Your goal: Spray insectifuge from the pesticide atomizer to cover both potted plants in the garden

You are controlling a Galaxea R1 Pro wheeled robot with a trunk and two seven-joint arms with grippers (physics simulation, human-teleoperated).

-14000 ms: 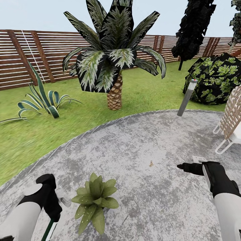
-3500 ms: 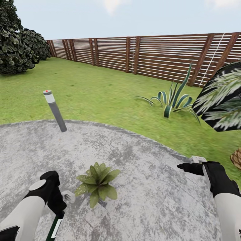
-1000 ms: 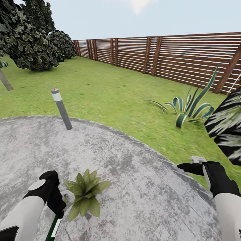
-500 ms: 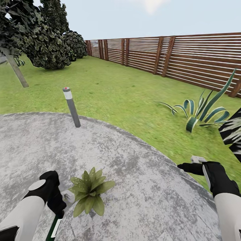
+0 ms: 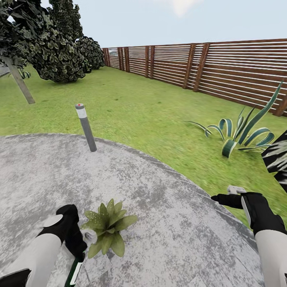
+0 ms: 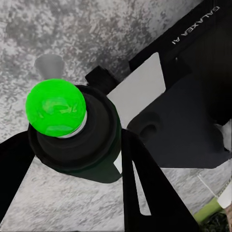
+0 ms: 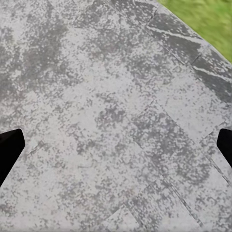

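Left end effector pinched slim black pesticide atomizer, green-dotted cap, nozzle beside speckled green potted rosette on mottled grey paving; right end effector spread, idle; pickup judged done, spraying this plant underway, second plant pending.

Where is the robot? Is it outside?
Yes, it looks like a back garden: a green lawn, a brown slatted wooden fence along the edge, and a small potted plant on a round grey paved patch.
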